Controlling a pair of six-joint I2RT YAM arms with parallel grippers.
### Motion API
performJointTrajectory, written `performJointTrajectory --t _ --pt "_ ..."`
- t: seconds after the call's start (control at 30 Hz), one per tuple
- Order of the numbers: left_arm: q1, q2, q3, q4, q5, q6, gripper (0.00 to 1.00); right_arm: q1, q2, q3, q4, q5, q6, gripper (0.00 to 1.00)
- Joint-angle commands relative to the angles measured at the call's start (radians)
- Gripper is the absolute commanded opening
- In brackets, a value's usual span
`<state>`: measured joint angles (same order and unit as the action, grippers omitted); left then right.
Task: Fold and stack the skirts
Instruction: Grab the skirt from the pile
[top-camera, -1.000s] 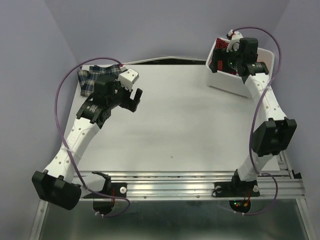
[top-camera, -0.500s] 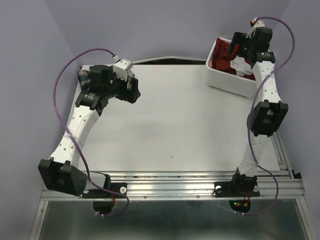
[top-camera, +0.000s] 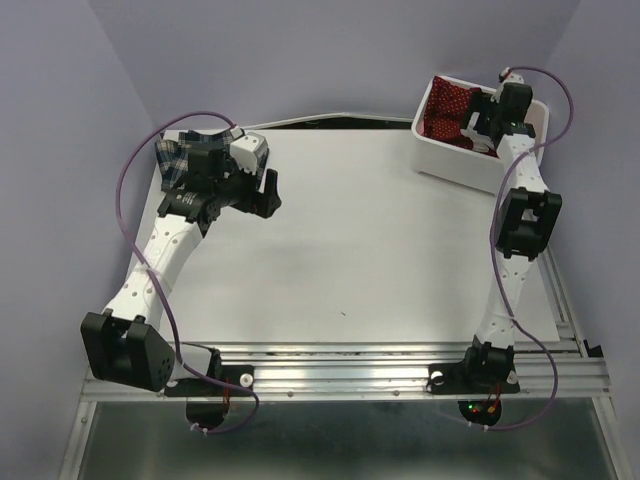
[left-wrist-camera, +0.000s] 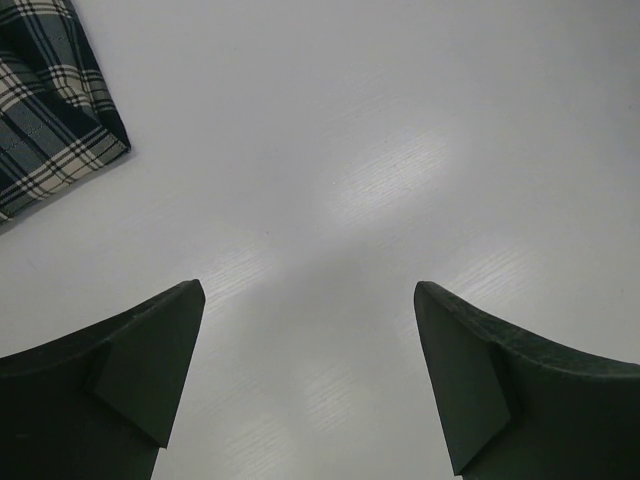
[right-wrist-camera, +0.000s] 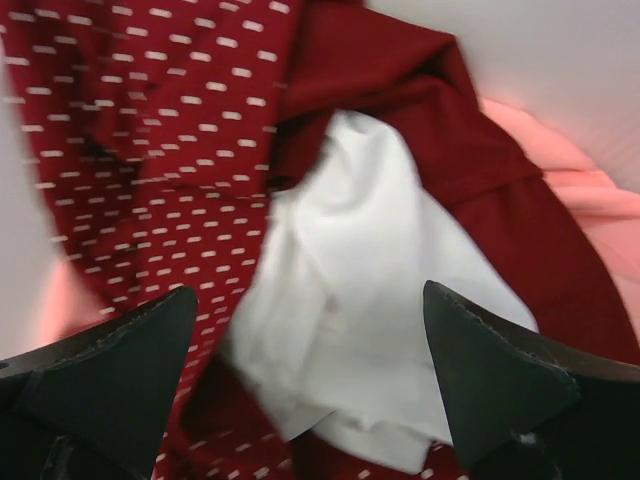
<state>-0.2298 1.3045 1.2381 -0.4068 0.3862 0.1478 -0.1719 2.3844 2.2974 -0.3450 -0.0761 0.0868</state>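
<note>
The dark red cloth skirt with tiny white dots (top-camera: 447, 104) (right-wrist-camera: 150, 130) lies crumpled in the white plastic bin (top-camera: 458, 166) at the far right of the surface (top-camera: 350, 250), its white lining (right-wrist-camera: 350, 300) turned out. A plain salmon-pink skirt (right-wrist-camera: 590, 185) lies beside it. The right end effector (top-camera: 478, 125) (right-wrist-camera: 310, 300) hangs just above them, spread wide and empty. The green-navy-white plaid skirt (top-camera: 180, 155) (left-wrist-camera: 50, 110) lies at the far left corner. Near it, the left end effector (top-camera: 266, 196) (left-wrist-camera: 310, 300) is also wide apart, over bare surface.
</note>
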Motion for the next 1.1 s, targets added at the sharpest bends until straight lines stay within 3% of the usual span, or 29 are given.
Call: performJointTrajectory --t 0.0,0.33,0.43,0.47,0.6,0.67,1.07 --pt "0.014 -0.019 -0.015 0.043 0.005 -0.011 0.98 -0.015 0.025 0.008 0.113 0.090 -0.033 0.98" --pt "0.029 0.013 0.001 0.028 0.006 -0.005 0.99 -0.024 0.091 -0.003 0.155 0.216 -0.058 0.70" --pt "0.030 0.022 0.012 0.025 0.006 -0.005 0.98 -0.024 0.088 -0.010 0.155 0.213 -0.071 0.55" --pt "0.030 0.027 0.015 0.020 0.005 -0.004 0.98 -0.024 0.084 -0.009 0.155 0.199 -0.071 0.42" --pt "0.033 0.036 0.037 0.006 -0.009 0.013 0.98 -0.034 0.036 -0.007 0.152 0.173 -0.059 0.10" --pt "0.037 0.032 0.040 0.005 -0.020 0.019 0.99 -0.034 -0.016 -0.003 0.146 0.159 -0.042 0.01" --pt "0.076 0.038 0.075 0.017 0.037 -0.051 0.98 -0.034 -0.425 -0.101 0.166 -0.071 0.140 0.01"
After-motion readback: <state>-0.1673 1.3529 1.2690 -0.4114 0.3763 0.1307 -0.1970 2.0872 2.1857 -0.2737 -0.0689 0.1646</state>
